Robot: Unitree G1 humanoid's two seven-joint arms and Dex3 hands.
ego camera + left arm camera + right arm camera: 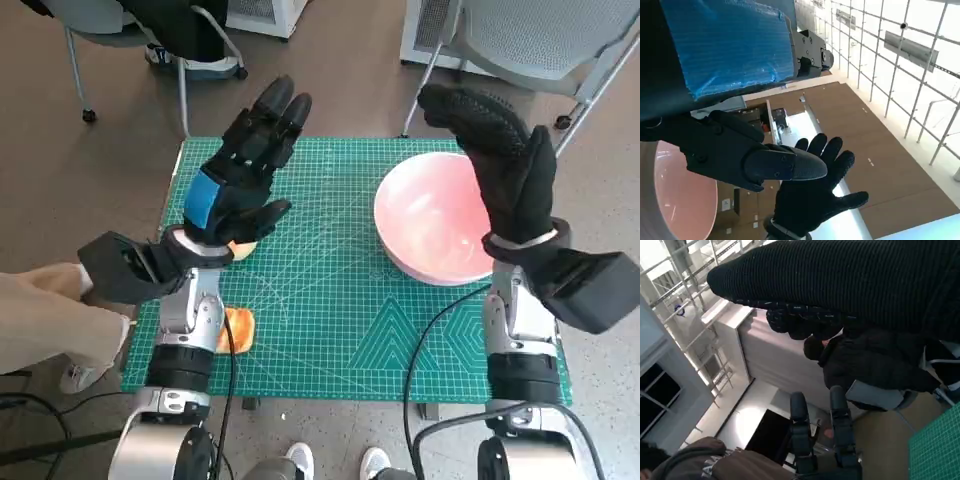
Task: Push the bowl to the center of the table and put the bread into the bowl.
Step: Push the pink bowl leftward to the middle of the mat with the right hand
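The pink bowl (435, 215) stands on the right part of the green mat (330, 300); its rim also shows in the left wrist view (685, 200). An orange piece of bread (238, 328) lies near the mat's front left, partly hidden by my left forearm. Another tan bit (243, 248) peeks out under my left hand; I cannot tell whether it is bread. My left hand (245, 175) is raised above the mat's left side, fingers stretched out, holding nothing. My right hand (500, 165) is raised over the bowl's right rim, fingers apart and empty (815, 195).
Chairs stand behind the table at the back left (150, 40) and back right (540, 40). A person's leg in light trousers (50, 320) is at the left edge, and shoes (300, 460) show at the front. A seated person in black (875, 365) appears in the right wrist view.
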